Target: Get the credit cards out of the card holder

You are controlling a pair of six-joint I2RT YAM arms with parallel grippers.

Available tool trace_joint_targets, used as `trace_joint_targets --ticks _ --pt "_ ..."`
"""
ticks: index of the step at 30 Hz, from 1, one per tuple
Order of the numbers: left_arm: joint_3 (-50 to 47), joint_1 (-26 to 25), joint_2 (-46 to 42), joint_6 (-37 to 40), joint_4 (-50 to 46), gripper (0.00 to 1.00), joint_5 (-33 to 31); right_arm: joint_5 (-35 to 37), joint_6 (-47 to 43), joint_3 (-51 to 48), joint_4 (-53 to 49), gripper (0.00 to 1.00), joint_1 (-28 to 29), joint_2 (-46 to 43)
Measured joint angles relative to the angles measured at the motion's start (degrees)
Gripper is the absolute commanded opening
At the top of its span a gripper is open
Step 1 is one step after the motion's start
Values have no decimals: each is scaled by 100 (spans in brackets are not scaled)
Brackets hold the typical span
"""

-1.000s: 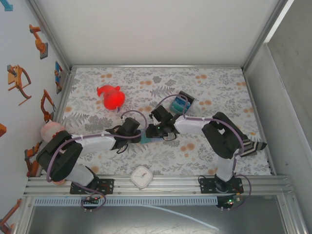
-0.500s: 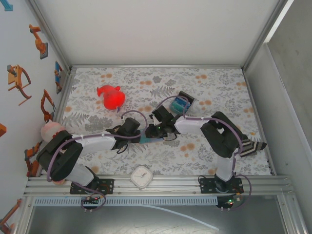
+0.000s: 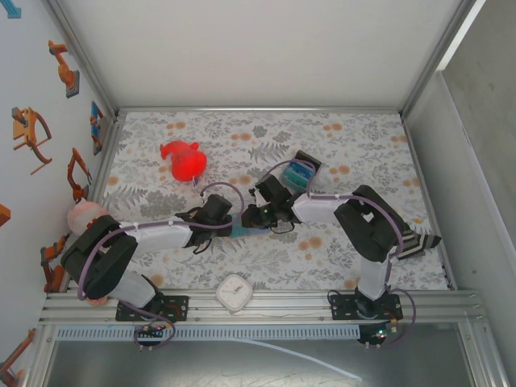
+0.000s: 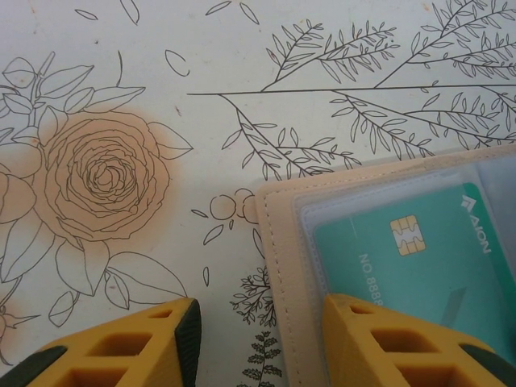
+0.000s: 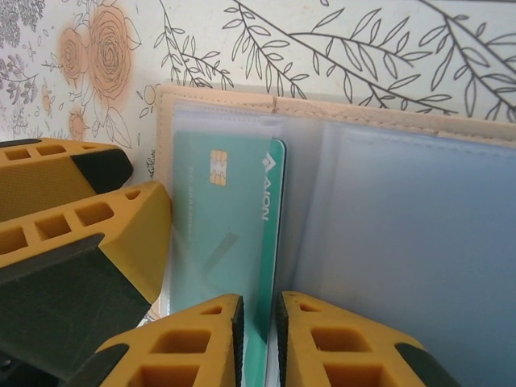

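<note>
Right wrist: credit card [image 5: 232, 242] inside card holder [image 5: 211, 98]

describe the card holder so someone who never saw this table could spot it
Near the middle of the floral table lies the card holder, opened out. It has a tan stitched edge and clear sleeves, one holding a teal card; the block behind it is black-edged blue.

Card holder [image 4: 278, 266] cut off right and bottom in my left wrist view, credit card [image 4: 387, 258] corner under a left end effector [image 4: 258, 322] finger, one end lost behind the right end effector [image 5: 260, 318], whether it grips I can't tell
</note>
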Motion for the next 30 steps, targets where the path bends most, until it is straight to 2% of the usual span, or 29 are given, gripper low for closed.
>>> trace_joint_targets --ticks 30 --pt "111 -31 81 9 -74 43 -20 17 20 -39 -2 22 -7 -31"
